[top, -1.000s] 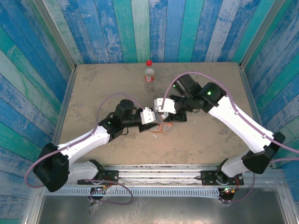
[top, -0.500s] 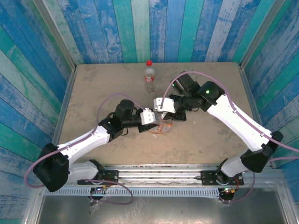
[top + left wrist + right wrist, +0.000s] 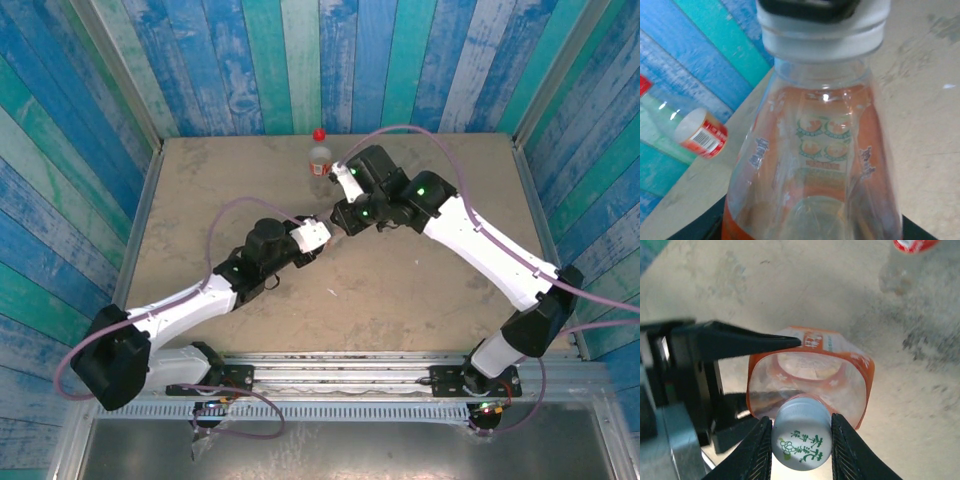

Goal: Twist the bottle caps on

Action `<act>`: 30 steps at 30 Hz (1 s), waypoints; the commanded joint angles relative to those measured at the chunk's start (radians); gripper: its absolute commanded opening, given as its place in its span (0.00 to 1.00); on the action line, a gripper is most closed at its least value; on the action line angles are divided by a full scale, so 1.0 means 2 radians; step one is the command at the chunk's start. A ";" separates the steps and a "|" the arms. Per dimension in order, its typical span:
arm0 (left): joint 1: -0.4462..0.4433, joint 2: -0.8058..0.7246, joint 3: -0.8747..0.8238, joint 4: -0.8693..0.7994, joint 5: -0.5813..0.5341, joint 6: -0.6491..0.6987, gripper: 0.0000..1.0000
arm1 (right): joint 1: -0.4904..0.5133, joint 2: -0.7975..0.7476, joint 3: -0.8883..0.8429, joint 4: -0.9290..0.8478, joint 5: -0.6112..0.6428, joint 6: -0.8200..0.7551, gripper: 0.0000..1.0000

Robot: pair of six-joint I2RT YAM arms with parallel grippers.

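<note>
Where the 2 arms meet near the middle of the table point(image 3: 420, 290), the wide bottle point(image 3: 812, 372) is clamped between them. The left gripper point(image 3: 322, 238) is closed on this bottle. In the right wrist view its 2 black fingers point(image 3: 740, 342) bear on the orange lower part from opposite sides. The right gripper point(image 3: 801, 436) is closed on the white cap point(image 3: 800, 444), with 1 finger touching each side of it.

The white cap sits on the neck of the wide bottle and looks square to it in the left wrist view. How far it is threaded down cannot be told.

Wide bottle, condition:
- The shoulder is clear, with an orange label and an orange lower part below it.
- The printed label shows through the clear shoulder.
- Whether it holds any liquid cannot be told.

The slim bottle point(image 3: 319, 158) stands upright at the far edge of the table, close to the plank wall point(image 3: 300, 60). It is near the right arm's wrist, on its left, and apart from both grippers.

Slim bottle, condition:
- The red cap point(image 3: 319, 134) sits on its top.
- The body is clear, with 1 red label band bearing a barcode.
- Its contents cannot be told.
</note>
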 commanded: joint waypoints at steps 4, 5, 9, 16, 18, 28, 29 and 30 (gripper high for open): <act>-0.023 0.002 -0.012 0.085 -0.143 0.032 0.47 | -0.009 -0.023 -0.092 0.110 0.012 0.247 0.01; -0.023 0.001 -0.014 0.084 -0.142 0.029 0.47 | -0.010 -0.021 -0.092 0.110 0.011 0.246 0.01; -0.023 -0.013 -0.026 0.076 -0.089 0.013 0.47 | -0.016 -0.027 -0.075 0.105 0.016 0.174 0.25; -0.022 -0.046 -0.035 0.016 0.071 -0.018 0.48 | -0.035 -0.088 -0.060 0.103 -0.001 -0.164 0.54; -0.022 -0.057 -0.033 -0.009 0.121 -0.022 0.49 | -0.035 -0.112 -0.063 0.088 -0.029 -0.249 0.63; -0.021 -0.067 0.010 -0.098 0.254 -0.024 0.49 | -0.034 -0.121 -0.004 -0.135 -0.215 -0.556 0.67; -0.020 -0.070 0.010 -0.096 0.256 -0.023 0.49 | -0.033 -0.110 0.010 -0.158 -0.219 -0.562 0.67; -0.021 -0.073 0.009 -0.093 0.257 -0.023 0.49 | -0.031 -0.102 0.020 -0.175 -0.219 -0.568 0.66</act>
